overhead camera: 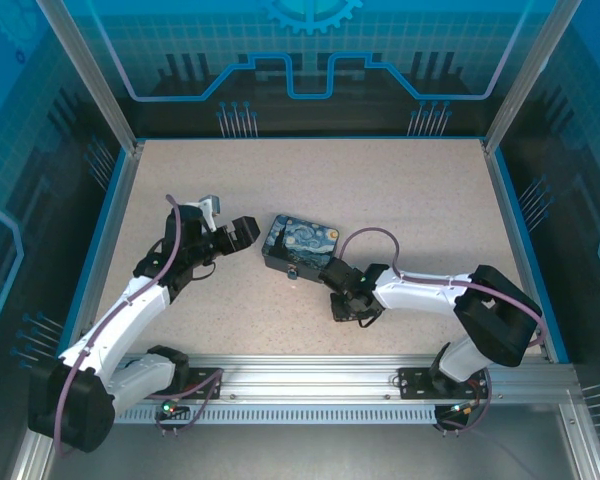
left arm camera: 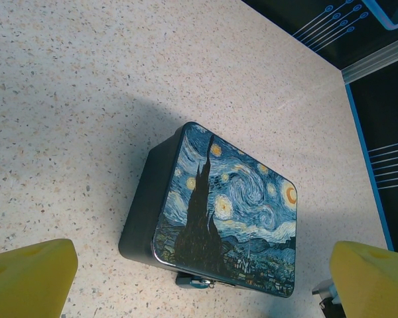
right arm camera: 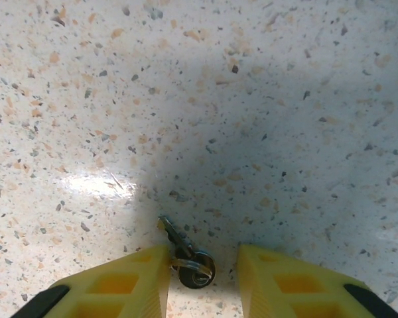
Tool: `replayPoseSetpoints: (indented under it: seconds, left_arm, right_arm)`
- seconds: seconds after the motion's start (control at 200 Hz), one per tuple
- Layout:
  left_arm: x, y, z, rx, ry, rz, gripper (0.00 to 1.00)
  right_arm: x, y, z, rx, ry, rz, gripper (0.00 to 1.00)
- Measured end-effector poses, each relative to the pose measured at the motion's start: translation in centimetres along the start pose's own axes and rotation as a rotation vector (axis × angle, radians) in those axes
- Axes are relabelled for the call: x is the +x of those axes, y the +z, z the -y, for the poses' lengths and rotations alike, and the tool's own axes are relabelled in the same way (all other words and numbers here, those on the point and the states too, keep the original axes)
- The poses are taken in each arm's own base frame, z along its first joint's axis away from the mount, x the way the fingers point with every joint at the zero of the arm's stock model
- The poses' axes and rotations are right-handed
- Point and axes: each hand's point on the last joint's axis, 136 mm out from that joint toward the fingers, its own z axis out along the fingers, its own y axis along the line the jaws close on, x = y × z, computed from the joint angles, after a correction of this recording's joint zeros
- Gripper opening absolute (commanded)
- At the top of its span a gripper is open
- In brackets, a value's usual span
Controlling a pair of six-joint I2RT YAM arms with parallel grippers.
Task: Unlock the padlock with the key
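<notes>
Two arms flank a painted tin [overhead camera: 302,243] on the counter [overhead camera: 410,190]. Step in hand: pick-up of the key [right arm camera: 187,257], the opening stage of the unlocking. The key lies flat on the counter just off the tin's near right corner, its round head toward the wrist and its blade pointing away. The right jaws straddle it, parted and not yet clamped: one yellow finger [right arm camera: 119,286] stands against the key's head, or very close to it, while the other stands clear on the opposite side. The padlock [left arm camera: 199,283], as far as can be judged, is the small metal piece hanging at the tin's near edge, below the painted lid; its keyhole cannot be made out. Next move, as a judgement: the jaws must shut squarely on the head so that the blade projects free, since so thin a piece lying flat may slide or pivot under a one-sided push. The blade must then be carried to the padlock at the tin's near edge. Pose: the right arm [overhead camera: 420,290] lies low, coming in from right of the tin, wrist pitched down at the counter. The left arm [overhead camera: 130,310] reaches to the tin's left end. The left jaws are released wide, yellow fingers [left arm camera: 28,281] well apart with nothing between, facing the tin.
</notes>
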Motion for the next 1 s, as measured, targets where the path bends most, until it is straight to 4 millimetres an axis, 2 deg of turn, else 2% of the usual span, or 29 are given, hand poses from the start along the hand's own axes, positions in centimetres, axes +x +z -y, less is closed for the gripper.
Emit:
replayPoseSetpoints:
  seconds: [0.2,0.395,0.795,1.001]
  left_arm:
    - [0.0,0.0,0.0,0.000,0.000,0.000,0.99]
    - [0.0,0.0,0.0,0.000,0.000,0.000,0.99]
    - [0.0,0.0,0.0,0.000,0.000,-0.001,0.99]
    - [0.3,0.0,0.4,0.022,-0.004,-0.018,0.99]
  right_arm:
    - [0.2,0.0,0.3,0.009,0.003,-0.003,0.20]
    - [0.1,-0.1,0.3,0.009,0.003,0.000,0.16]
    - [1.0,-0.5,0.5,0.012,-0.016,-0.022,0.15]
    - [0.2,-2.1,0.2,-0.024,-0.055,0.036,0.15]
